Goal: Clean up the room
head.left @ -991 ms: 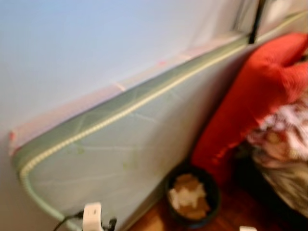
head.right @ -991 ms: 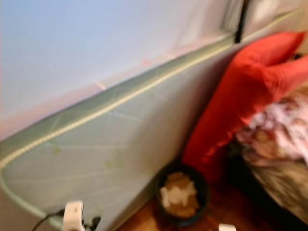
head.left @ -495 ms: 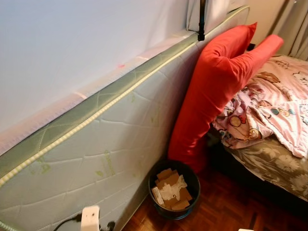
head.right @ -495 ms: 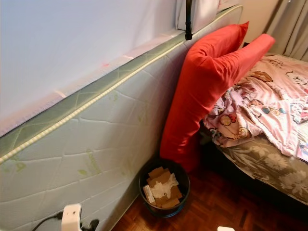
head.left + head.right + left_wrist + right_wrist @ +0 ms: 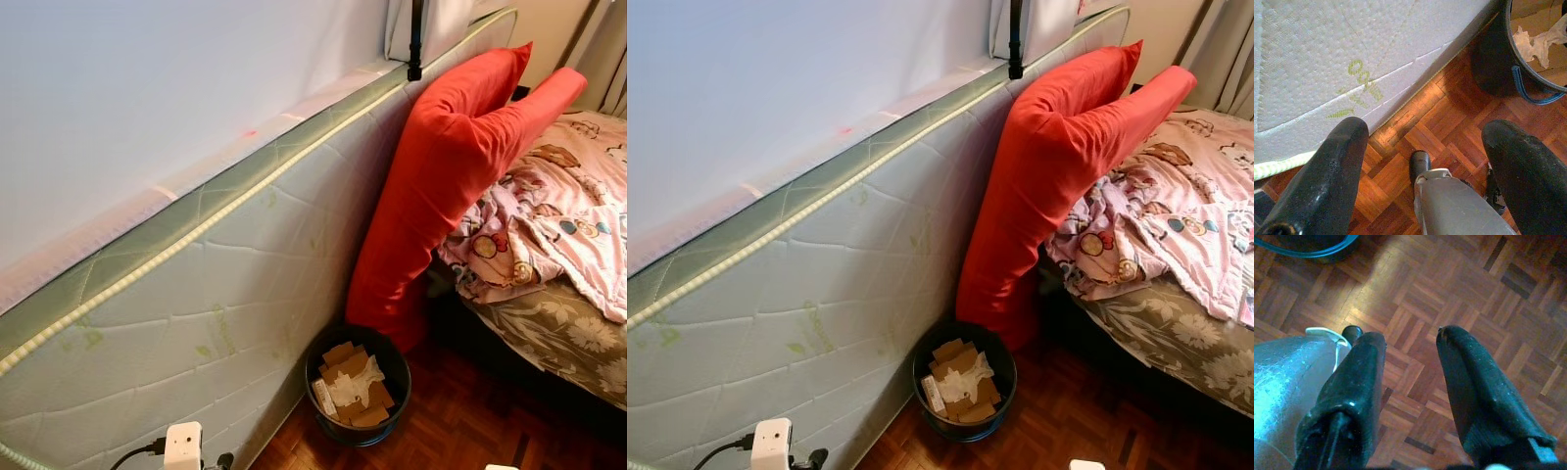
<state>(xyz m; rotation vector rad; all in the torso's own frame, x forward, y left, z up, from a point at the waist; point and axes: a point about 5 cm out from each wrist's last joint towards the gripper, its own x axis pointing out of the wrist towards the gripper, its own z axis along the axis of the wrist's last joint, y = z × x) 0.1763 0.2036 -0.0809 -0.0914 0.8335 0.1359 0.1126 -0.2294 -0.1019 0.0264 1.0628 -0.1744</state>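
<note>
Camera now steadier, panned slightly. Round black wastebasket of cardboard and tissue [image 5: 358,385] sits beside the upended white quilted mattress [image 5: 225,294]. Left gripper [image 5: 1430,161] and right gripper [image 5: 1410,367] hang wide, empty; walking could tip it.

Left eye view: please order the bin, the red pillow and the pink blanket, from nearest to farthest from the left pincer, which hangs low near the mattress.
1. Bin: on the floor beside the mattress, close to the left pincer.
2. Red pillow: leaning upright just behind the bin.
3. Pink blanket: on the bed, further right and back.
</note>
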